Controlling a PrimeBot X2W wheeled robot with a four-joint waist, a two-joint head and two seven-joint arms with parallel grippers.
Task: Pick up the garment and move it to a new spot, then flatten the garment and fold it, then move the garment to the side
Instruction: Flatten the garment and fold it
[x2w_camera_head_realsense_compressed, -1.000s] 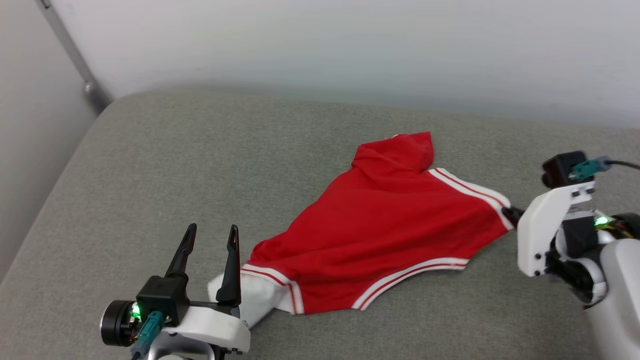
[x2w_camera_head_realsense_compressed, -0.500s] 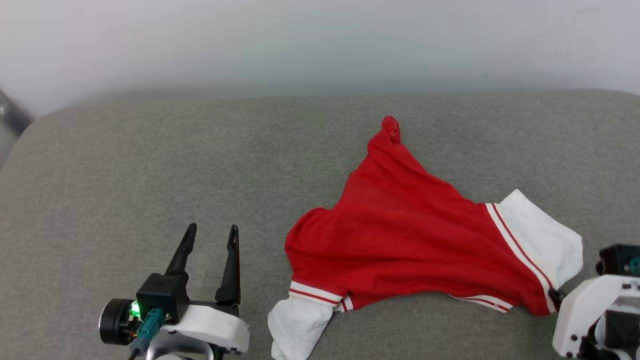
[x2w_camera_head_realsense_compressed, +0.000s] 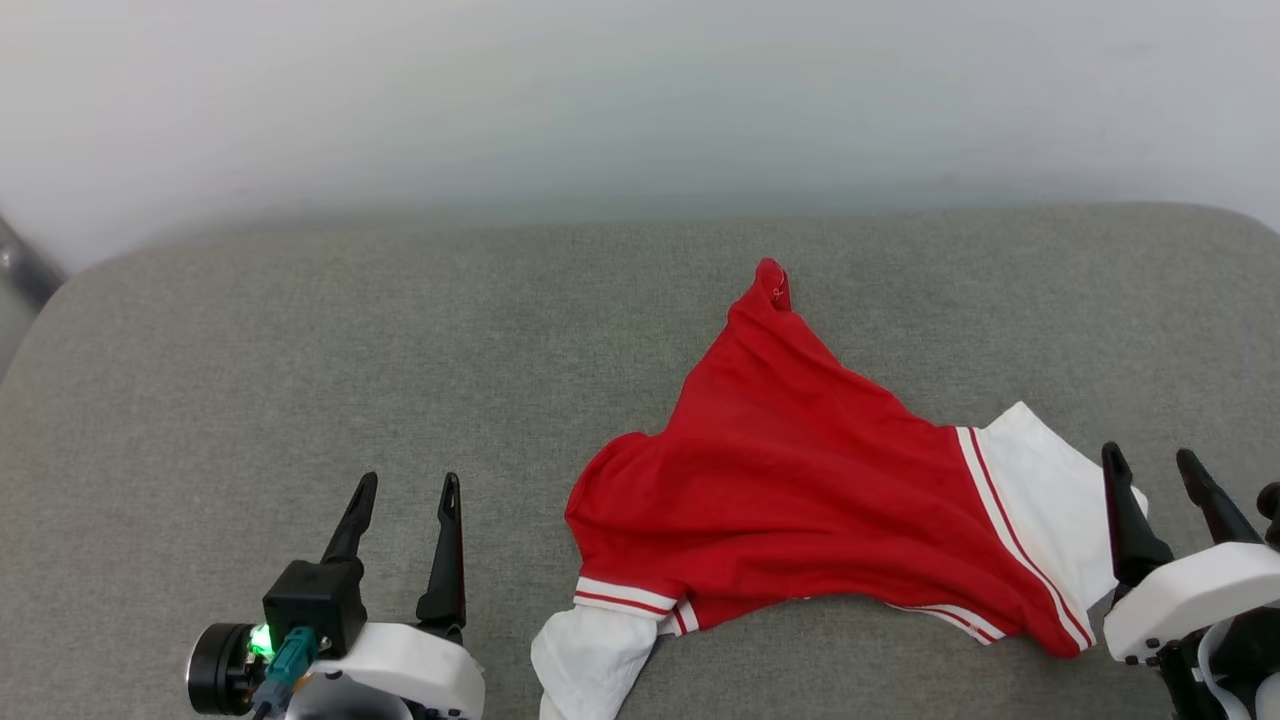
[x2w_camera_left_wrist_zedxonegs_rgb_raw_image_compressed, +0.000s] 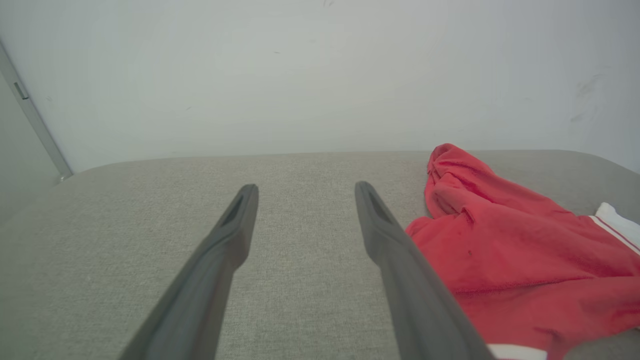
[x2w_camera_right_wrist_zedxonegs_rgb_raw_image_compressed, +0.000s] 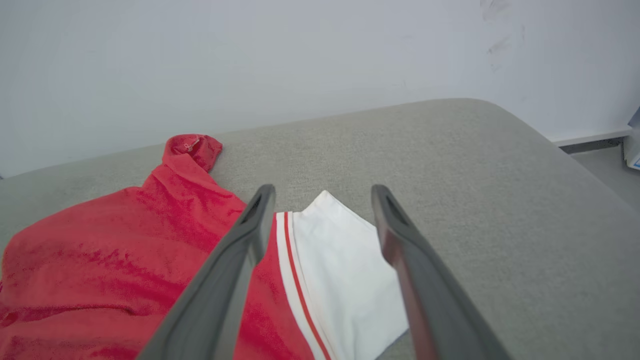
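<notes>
Lying rumpled — red jersey garment (x2w_camera_head_realsense_compressed: 800, 470) on grey woven cushion (x2w_camera_head_realsense_compressed: 300, 350).

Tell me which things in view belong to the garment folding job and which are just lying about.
Belong to the job:
- the garment, crumpled on the grey padded surface
- the left gripper, open beside it
- the right gripper, open by its white sleeve

Just there:
- the white wall
- the metal strip at the wall's left
</notes>
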